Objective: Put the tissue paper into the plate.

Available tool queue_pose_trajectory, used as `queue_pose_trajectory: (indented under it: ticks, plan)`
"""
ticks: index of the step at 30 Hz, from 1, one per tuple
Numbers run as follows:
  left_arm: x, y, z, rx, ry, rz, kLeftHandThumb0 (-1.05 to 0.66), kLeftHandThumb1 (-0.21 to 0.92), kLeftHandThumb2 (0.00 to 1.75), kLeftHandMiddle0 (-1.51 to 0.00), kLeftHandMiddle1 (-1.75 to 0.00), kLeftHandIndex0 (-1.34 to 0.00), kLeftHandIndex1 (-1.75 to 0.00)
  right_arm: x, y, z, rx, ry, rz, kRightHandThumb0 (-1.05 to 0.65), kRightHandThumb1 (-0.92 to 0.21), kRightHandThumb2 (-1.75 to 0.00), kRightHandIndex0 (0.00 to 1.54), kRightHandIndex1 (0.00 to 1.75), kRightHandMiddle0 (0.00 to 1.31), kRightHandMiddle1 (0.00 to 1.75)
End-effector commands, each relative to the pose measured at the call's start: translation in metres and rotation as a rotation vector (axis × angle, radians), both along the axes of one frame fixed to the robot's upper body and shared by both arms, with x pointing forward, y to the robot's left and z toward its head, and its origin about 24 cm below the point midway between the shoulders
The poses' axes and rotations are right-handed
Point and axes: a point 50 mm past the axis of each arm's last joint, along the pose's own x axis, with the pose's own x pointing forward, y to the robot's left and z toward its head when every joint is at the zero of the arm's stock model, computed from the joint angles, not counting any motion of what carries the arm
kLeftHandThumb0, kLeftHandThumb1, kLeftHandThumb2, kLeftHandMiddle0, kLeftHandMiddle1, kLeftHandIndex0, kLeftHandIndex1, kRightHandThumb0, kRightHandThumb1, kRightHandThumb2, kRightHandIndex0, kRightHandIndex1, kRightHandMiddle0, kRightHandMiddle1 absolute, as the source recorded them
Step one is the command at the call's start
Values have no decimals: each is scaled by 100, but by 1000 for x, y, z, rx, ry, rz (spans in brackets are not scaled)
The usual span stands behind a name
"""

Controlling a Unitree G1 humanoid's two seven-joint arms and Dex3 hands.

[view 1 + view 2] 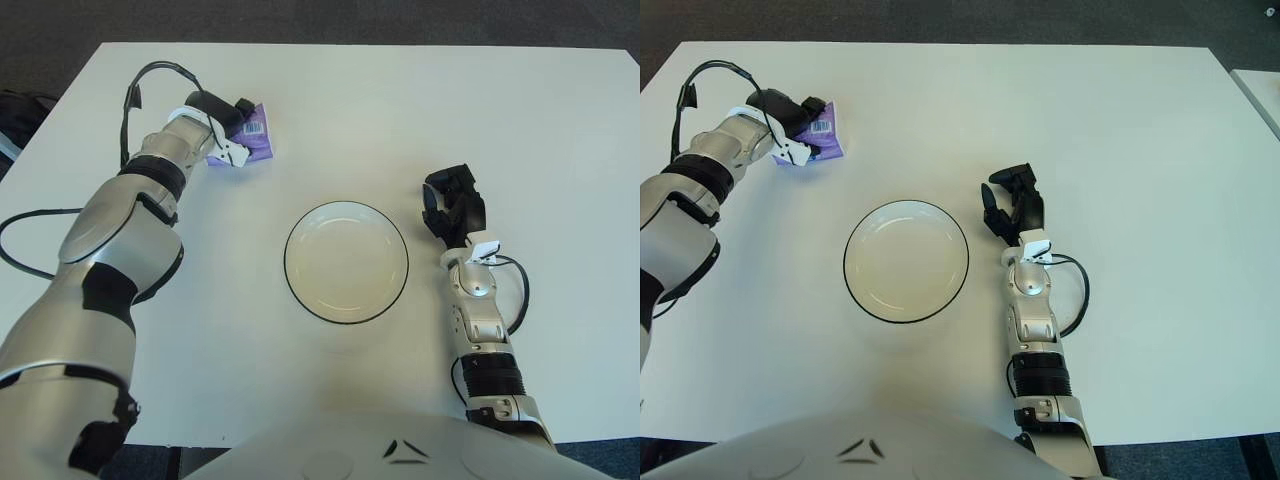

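At table's far left, left hand [222, 118] fingers apparently pinch tissue pack [252, 140]; plate [346, 262] empty.

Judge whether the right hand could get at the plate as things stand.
Probably yes. The right hand shows just right of the plate, with only bare table between them. The left hand is far off at the purple tissue pack, so nothing blocks the way.

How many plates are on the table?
1. The plate sits on the white table, empty, between the two arms. The purple tissue pack is far left, at the left hand.
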Motion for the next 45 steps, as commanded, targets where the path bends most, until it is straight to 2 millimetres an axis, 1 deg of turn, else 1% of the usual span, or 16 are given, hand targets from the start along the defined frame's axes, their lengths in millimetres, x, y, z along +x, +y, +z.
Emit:
queue_pose_trajectory:
  ticks: [1, 5, 7, 8, 10, 11, 13, 15, 16, 17, 20, 26, 32, 35, 39, 45]
  plan:
    - [-48, 10, -106, 140, 385, 2, -84, 92, 56, -53, -18, 0, -94, -19, -4, -42, 6, 220, -15, -35, -92, -42, 48, 96, 30, 163]
    - [-48, 11, -106, 132, 373, 5, -84, 92, 58, -54, -19, 0, -94, -19, -4, -42, 7, 218, -16, -35, -92, -41, 47, 96, 30, 163]
    - [-49, 12, -107, 127, 365, 1, -84, 92, 58, -55, -20, 0, -104, -19, -4, -42, 4, 217, -17, -35, -92, -41, 47, 96, 30, 163]
    - [-49, 13, -107, 124, 360, -1, -83, 92, 58, -56, -23, -1, -118, -19, -4, -42, 3, 217, -17, -35, -92, -41, 47, 96, 31, 163]
    - [-50, 14, -108, 96, 340, -3, -80, 92, 56, -58, -33, -4, -136, -19, -3, -42, -1, 219, -15, -35, -92, -41, 47, 96, 31, 163]
    - [-50, 15, -109, 84, 329, -3, -77, 92, 54, -56, -50, -8, -147, -19, -3, -42, 0, 219, -14, -35, -92, -41, 46, 96, 31, 163]
    - [-51, 16, -110, 67, 310, -7, -72, 92, 49, -55, -71, -15, -159, -19, -3, -42, 0, 220, -13, -35, -92, -41, 46, 96, 31, 163]
    - [-52, 15, -109, 31, 258, -35, -56, 83, 62, -54, -92, -23, -166, -19, -4, -43, 2, 221, -13, -35, -92, -41, 47, 96, 30, 163]
    - [-52, 15, -109, 11, 225, -54, -50, 76, 72, -60, -122, -28, -169, -19, -4, -43, 3, 221, -13, -35, -92, -41, 47, 96, 30, 163]
    - [-53, 14, -108, -10, 188, -74, -46, 71, 79, -64, -141, -32, -171, -19, -4, -43, 3, 221, -13, -35, -92, -41, 47, 95, 30, 163]
    - [-53, 13, -107, -46, 124, -112, -43, 61, 94, -76, -164, -39, -173, -19, -4, -43, 3, 220, -14, -35, -92, -41, 46, 95, 31, 163]
    - [-55, 12, -105, -75, 35, -157, -43, 47, 112, -94, -173, -49, -175, -19, -4, -43, -3, 225, -11, -35, -92, -41, 46, 93, 30, 163]
    - [-54, 9, -102, -118, -39, -185, -44, 42, 118, -105, -175, -53, -175, -20, -3, -43, -1, 226, -5, -35, -92, -42, 46, 93, 29, 164]
    - [-50, 6, -91, -155, -81, -223, -44, 40, 120, -108, -175, -54, -175, -20, -3, -43, 1, 221, -9, -35, -92, -42, 47, 93, 29, 164]
    - [-51, 6, -91, -196, -115, -219, -45, 38, 123, -110, -175, -55, -175, -20, -3, -43, -3, 217, -12, -35, -92, -42, 48, 94, 29, 164]
    - [-52, 5, -87, -327, -174, -204, -45, 38, 123, -111, -175, -55, -175, -20, -3, -44, -6, 228, -12, -35, -92, -43, 47, 93, 29, 164]
